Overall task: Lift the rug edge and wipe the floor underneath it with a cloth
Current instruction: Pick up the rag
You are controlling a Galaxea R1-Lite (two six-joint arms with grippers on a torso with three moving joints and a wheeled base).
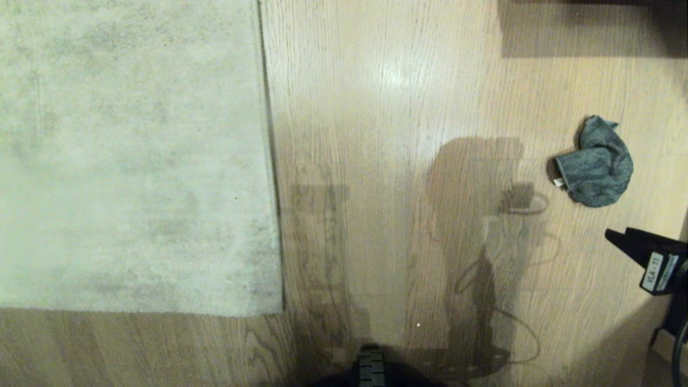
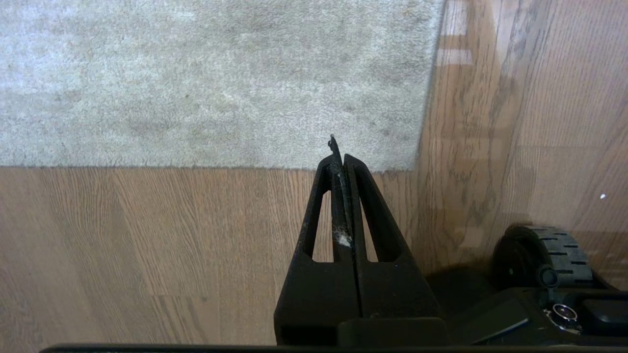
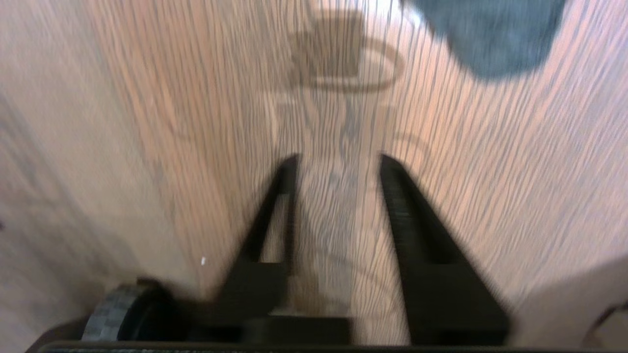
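Two grippers are mine. My right gripper (image 3: 338,162) hangs over the floor (image 1: 398,134) with its fingers spread apart and nothing between them. The cloth (image 1: 595,164) lies crumpled on the wood a little ahead of it, not touching. My left gripper (image 2: 339,157) has its fingers pressed together, empty, near the rug edge (image 1: 271,161). That rug lies flat on my left side, well apart from the cloth.
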